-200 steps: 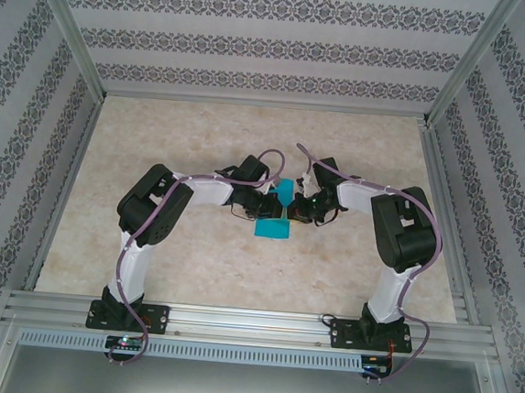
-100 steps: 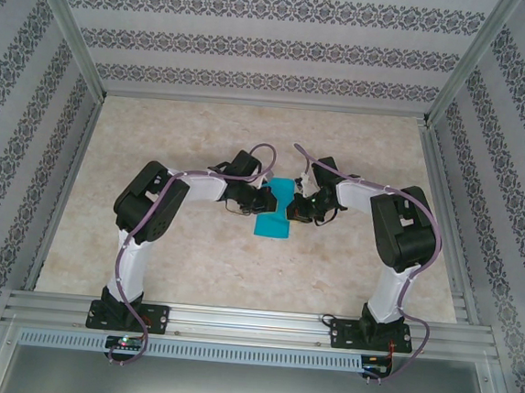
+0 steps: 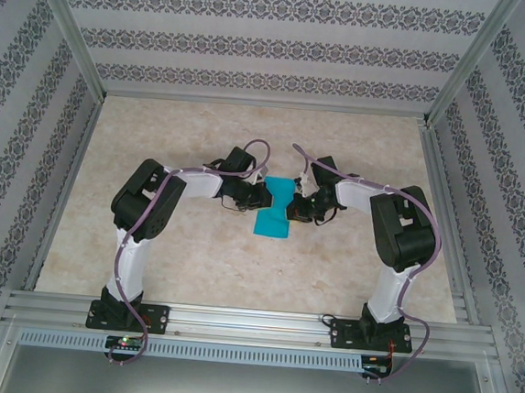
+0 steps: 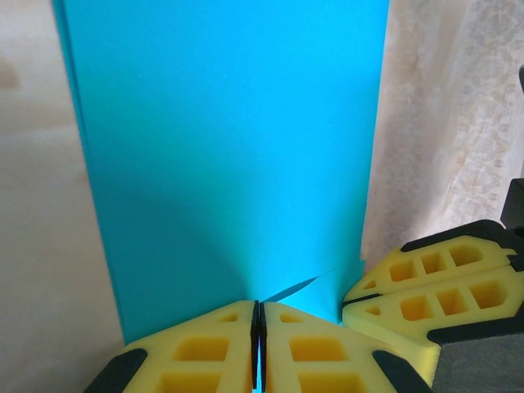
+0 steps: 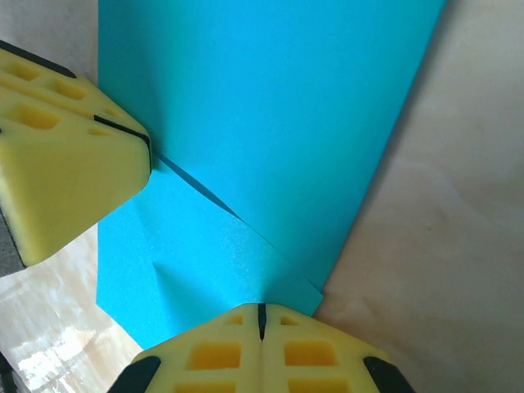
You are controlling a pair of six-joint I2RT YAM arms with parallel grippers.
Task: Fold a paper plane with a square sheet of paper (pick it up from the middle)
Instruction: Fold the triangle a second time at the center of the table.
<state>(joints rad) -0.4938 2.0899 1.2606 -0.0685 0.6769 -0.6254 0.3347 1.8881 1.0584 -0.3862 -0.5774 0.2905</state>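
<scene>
Progress is judged early to middle. The sheet of paper (image 3: 273, 216) lies at the centre of the top view as a narrow teal rectangle, flat on the table (image 3: 193, 255), so at least 1 lengthwise fold appears done. In the wrist views a diagonal flap edge crosses the sheet near the fingertips, which suggests a corner fold in hand. No pointed nose and no creased wings are visible; those steps are judged outstanding.

Left gripper (image 4: 258, 309): at the bottom centre of the left wrist view, jaws closed together, tips on the sheet's near edge. Whether a layer is nipped between them cannot be determined.

Right gripper (image 5: 262, 309): at the bottom centre of the right wrist view, jaws closed together, tips on the sheet at the flap corner. In the top view the 2 grippers meet the sheet from opposite sides, left and right of frame centre.

Surface: pale, marbled beige tabletop, matte with slight glare in the lower left of the right wrist view.

Room: 3 walls (image 3: 257, 44) with striped floral wallpaper and an aluminium frame (image 3: 251, 322) along the lower part of the frame.
</scene>
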